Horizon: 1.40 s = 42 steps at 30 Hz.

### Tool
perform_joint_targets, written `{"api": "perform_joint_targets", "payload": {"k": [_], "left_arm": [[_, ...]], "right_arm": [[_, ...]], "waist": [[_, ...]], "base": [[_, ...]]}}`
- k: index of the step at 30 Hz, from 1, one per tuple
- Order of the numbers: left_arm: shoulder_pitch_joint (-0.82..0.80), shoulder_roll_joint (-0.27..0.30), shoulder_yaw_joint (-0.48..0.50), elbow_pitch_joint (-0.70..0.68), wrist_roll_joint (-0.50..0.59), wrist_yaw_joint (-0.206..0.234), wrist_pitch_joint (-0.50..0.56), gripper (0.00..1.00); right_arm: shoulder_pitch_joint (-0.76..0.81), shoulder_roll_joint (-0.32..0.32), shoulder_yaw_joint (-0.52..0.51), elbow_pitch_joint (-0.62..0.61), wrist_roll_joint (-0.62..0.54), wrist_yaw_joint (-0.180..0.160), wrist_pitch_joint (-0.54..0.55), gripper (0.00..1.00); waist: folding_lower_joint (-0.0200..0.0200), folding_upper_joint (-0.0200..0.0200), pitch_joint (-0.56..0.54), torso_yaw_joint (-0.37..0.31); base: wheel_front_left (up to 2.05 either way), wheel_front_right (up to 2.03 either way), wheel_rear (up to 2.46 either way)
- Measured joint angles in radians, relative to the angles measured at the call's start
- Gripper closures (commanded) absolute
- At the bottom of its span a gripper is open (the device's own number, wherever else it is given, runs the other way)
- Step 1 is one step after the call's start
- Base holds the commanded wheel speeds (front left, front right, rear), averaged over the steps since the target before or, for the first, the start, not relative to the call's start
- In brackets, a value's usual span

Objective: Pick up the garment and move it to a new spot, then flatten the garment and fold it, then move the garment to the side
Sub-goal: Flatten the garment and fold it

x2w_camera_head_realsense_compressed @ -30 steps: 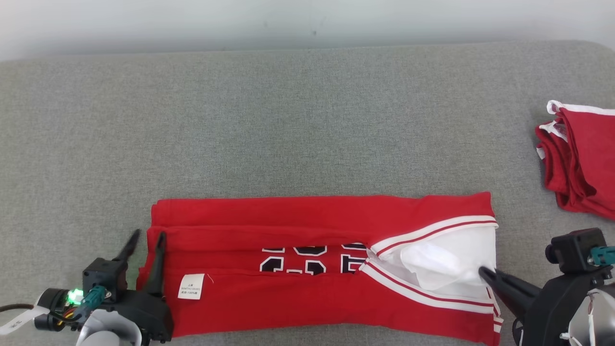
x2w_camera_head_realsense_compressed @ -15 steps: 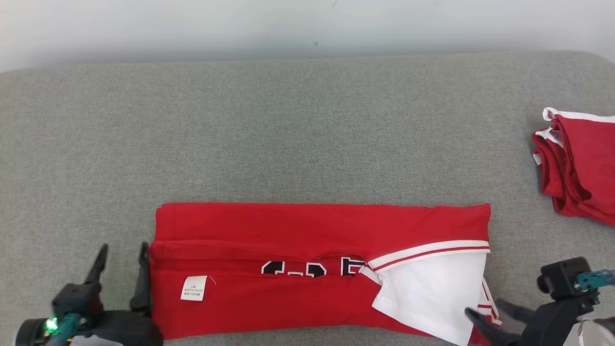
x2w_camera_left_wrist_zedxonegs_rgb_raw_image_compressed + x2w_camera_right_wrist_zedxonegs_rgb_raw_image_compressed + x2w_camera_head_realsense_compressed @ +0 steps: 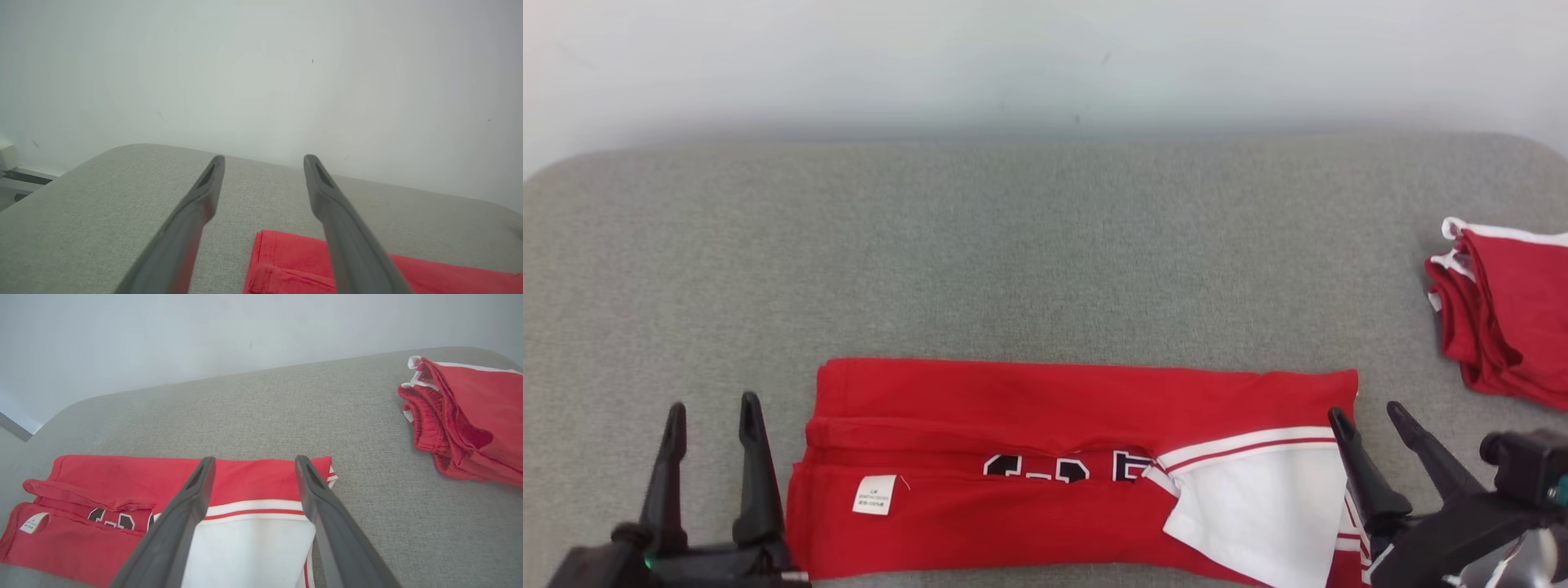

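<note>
Grey bench [image 3: 1045,261] carries the red garment [image 3: 1029,400], folded into a long strip along the near edge, with a white panel at its right end; a pile of red clothes [image 3: 1511,318] lies well apart at the far right. Left end effector [image 3: 712,404] is spread wide and empty just beside the strip's left end; right end effector [image 3: 1365,410] is likewise wide and empty at the right end. Small white label [image 3: 874,495] faces up near the left end.

grey fabric surface [image 3: 1045,245], pale wall [image 3: 1045,57]

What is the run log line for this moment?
garment: folded strip, flat on grey surface | left gripper: jaws open, empty | right gripper: jaws open, empty
</note>
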Motion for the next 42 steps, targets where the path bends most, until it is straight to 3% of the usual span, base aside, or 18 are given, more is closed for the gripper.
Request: {"api": "perform_joint_targets", "payload": {"k": [5,12,17,30,36,39,40,42], "left_arm": [[0.062,-0.086,0.067,-0.004,0.04,-0.088,0.0,0.0],[0.119,-0.13,0.114,-0.014,0.051,-0.165,0.0,0.0],[0.138,-0.139,0.123,-0.018,0.057,-0.181,0.0,0.0],[0.132,-0.144,0.092,-0.018,0.071,-0.188,0.0,0.0],[0.127,-0.137,0.087,-0.017,0.063,-0.188,0.0,0.0],[0.118,-0.133,0.089,-0.017,0.063,-0.188,0.0,0.0],[0.118,-0.132,0.091,-0.018,0.063,-0.188,0.0,0.0],[0.118,-0.132,0.097,-0.017,0.063,-0.188,0.0,0.0]], "right_arm": [[0.015,0.071,-0.009,0.155,-0.051,0.0,-0.12,0.0],[0.019,0.128,-0.08,0.297,-0.151,0.0,-0.066,0.0],[-0.031,0.145,-0.112,0.339,-0.187,0.0,0.018,0.0],[-0.164,0.165,-0.207,0.472,-0.274,0.0,0.361,0.0],[-0.187,0.163,-0.199,0.498,-0.257,0.0,0.41,0.0],[-0.196,0.162,-0.198,0.502,-0.247,0.0,0.407,0.85],[-0.202,0.162,-0.198,0.502,-0.247,0.0,0.399,1.0],[-0.21,0.163,-0.204,0.5,-0.256,0.0,0.379,1.0]], "waist": [[0.0,0.0,-0.045,0.01],[-0.0001,0.0,-0.098,0.024],[-0.0001,0.0,-0.111,0.04],[0.0001,0.0,-0.093,0.085],[0.0001,0.0,-0.075,0.1],[0.0,0.0,-0.065,0.105],[0.0,0.0,-0.062,0.105],[0.0002,0.0001,-0.056,0.103]], "base": [[0.0,0.0,0.0],[0.0,0.0,0.0],[0.0,0.0,0.0],[0.0,0.0,0.0],[0.0,0.0,0.0],[0.0,0.0,0.0],[0.0,0.0,0.0],[0.0,0.0,0.0]]}}
